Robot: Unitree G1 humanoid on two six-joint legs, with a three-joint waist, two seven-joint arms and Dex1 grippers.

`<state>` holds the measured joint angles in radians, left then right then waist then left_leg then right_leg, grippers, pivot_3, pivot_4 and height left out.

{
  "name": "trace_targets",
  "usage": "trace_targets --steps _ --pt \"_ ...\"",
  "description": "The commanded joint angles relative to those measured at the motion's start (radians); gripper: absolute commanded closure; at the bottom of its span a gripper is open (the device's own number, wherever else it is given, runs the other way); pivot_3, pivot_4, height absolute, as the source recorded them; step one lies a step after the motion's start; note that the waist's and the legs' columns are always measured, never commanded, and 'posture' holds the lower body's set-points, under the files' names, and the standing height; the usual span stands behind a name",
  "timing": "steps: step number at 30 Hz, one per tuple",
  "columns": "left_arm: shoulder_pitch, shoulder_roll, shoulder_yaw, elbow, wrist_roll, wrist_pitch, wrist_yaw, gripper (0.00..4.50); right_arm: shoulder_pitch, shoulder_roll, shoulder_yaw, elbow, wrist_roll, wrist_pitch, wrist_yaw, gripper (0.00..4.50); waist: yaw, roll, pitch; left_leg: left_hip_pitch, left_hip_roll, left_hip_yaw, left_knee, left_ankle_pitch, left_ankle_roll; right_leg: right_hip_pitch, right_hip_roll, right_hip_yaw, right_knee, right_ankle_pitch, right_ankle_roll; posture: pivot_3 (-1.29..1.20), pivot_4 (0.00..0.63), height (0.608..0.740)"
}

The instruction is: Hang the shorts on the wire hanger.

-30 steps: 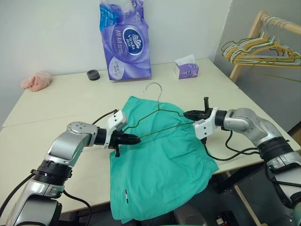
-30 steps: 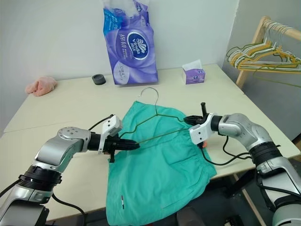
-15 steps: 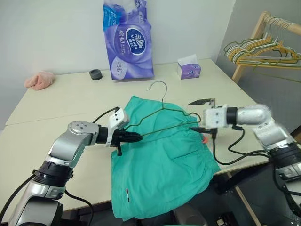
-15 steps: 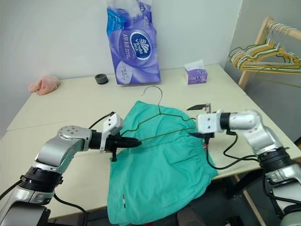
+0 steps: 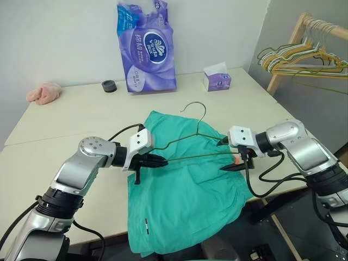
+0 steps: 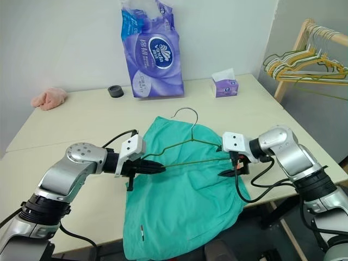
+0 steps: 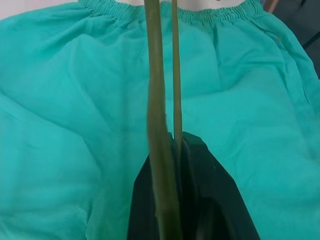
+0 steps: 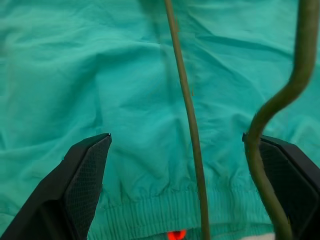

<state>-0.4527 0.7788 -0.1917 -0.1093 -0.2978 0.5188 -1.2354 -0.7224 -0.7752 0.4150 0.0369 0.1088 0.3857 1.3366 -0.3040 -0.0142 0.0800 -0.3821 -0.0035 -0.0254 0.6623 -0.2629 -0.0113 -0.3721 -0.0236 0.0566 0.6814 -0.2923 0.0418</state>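
Observation:
The teal-green shorts (image 5: 185,201) lie spread on the table (image 5: 76,122), their lower part hanging over the front edge. In the right wrist view the gathered waistband carries a small orange tag (image 8: 174,234). The wire hanger (image 5: 190,158) is held just above the shorts, hook (image 5: 197,107) up. My left gripper (image 5: 159,161) is shut on the hanger's left corner; the left wrist view shows its black fingers (image 7: 195,165) pinching the wire. My right gripper (image 5: 226,155) stands wide open at the hanger's right end, with the wire (image 8: 187,100) passing between its fingers (image 8: 85,180).
At the back of the table stand a purple tissue pack (image 5: 145,46), a small tissue box (image 5: 216,80), a black roll (image 5: 109,85) and a pink cloth (image 5: 43,91). A wooden rack with several hangers (image 5: 304,54) stands at the right, beyond the table's edge.
My right gripper let go of the hanger's right end, opened wide and rolled at the wrist. The hanger now tilts with its hook further right, held by the left gripper alone.

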Motion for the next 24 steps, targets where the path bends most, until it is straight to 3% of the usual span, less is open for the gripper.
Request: trace_targets --steps 1,2,13,20,24 --pt "-0.005 0.02 0.019 -0.04 -0.005 -0.01 -0.003 4.5 -0.036 0.008 0.0 -0.008 -0.002 0.046 0.032 0.4 0.0 0.0 0.0 0.0 0.0 0.0 0.0 0.0 0.0 0.0 0.0 0.0 0.0 0.0 0.0 -0.3 0.052 0.74" --pt "-0.001 0.023 0.019 -0.044 -0.005 -0.012 -0.003 4.5 -0.041 0.01 0.004 -0.005 -0.005 0.06 0.039 0.56 0.0 0.0 0.0 0.0 0.0 0.0 0.0 0.0 0.0 0.0 0.0 0.0 0.0 0.0 0.0 -0.29 0.05 0.74" --pt "0.016 0.023 0.026 -0.068 -0.013 -0.011 0.009 4.5 -0.053 0.036 0.029 0.017 -0.04 0.165 0.031 4.46 0.001 0.0 0.0 0.0 0.0 -0.001 0.0 0.0 0.0 0.0 0.0 -0.001 0.0 0.0 0.0 -0.29 0.045 0.74" --pt "0.015 -0.002 0.049 -0.046 -0.027 -0.026 0.027 4.5 -0.046 0.045 0.003 -0.006 -0.006 0.243 0.039 4.49 0.0 0.0 0.0 0.0 0.0 -0.001 0.0 0.0 0.0 0.0 0.0 -0.001 0.0 0.0 0.0 -0.3 0.043 0.74" --pt "0.01 -0.023 0.075 0.003 -0.017 -0.063 0.049 3.44 -0.035 0.04 -0.023 -0.026 0.027 0.299 0.03 4.5 0.0 0.0 0.0 0.0 0.0 -0.001 0.0 0.0 0.0 0.0 -0.001 -0.002 0.0 0.0 0.0 -0.3 0.043 0.74"
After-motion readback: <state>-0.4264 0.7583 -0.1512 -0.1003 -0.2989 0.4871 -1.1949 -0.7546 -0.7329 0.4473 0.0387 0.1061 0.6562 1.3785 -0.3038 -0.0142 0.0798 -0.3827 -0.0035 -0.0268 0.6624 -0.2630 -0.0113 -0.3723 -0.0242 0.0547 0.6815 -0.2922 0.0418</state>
